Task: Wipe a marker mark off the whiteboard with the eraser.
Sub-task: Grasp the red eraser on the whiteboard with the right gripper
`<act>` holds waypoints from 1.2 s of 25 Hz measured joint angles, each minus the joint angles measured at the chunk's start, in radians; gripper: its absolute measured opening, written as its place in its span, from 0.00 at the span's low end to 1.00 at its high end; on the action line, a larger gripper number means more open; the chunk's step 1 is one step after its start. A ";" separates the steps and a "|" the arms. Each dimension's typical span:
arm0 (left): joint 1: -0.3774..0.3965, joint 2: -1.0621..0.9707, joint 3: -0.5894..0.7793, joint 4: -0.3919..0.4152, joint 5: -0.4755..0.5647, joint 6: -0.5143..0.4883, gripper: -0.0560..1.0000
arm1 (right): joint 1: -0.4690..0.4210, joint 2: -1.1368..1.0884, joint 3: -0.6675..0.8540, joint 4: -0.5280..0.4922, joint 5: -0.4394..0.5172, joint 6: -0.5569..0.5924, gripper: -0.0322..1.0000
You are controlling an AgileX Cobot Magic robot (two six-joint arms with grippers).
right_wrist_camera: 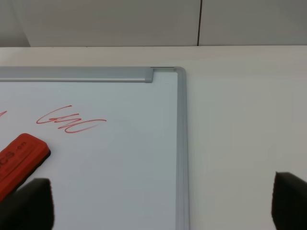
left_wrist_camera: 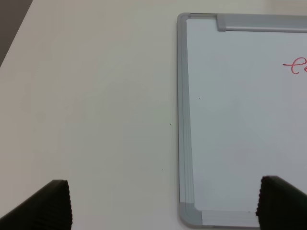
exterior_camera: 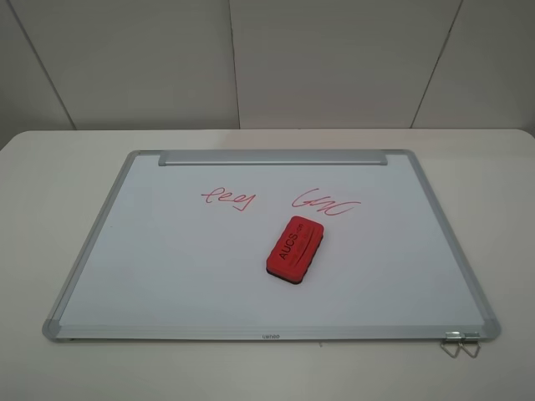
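Observation:
The whiteboard (exterior_camera: 167, 276) lies flat on the table, its silver tray strip (exterior_camera: 272, 157) along the far edge. The marker mark (exterior_camera: 227, 198), a short red looped scribble, sits left of centre near the far edge; only its start (left_wrist_camera: 298, 66) shows in the left wrist view. The red eraser (exterior_camera: 295, 248) with "AUCS" lettering rests on the board just right of centre, below the marks; its end (right_wrist_camera: 21, 153) shows in the right wrist view. My left gripper (left_wrist_camera: 163, 203) is open and high, short of the board's near left corner. My right gripper (right_wrist_camera: 160, 203) is open and high, pointing toward the board's right edge from the near side. Neither arm appears in the high view.
A second red scribble (exterior_camera: 326, 203) starting with a big "G" lies right of the task mark, also seen as a red scribble (right_wrist_camera: 72, 120) from the right wrist. A metal clip (exterior_camera: 461, 342) hangs at the board's near right corner. The cream table (exterior_camera: 50, 167) surrounds the board.

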 joint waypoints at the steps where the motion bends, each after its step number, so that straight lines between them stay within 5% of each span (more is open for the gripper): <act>1: 0.000 0.000 0.000 0.000 0.000 0.000 0.78 | 0.000 0.000 0.000 0.000 0.000 0.000 0.83; 30: 0.000 0.000 0.000 0.000 -0.001 0.000 0.78 | 0.000 0.128 0.000 0.018 0.000 0.000 0.83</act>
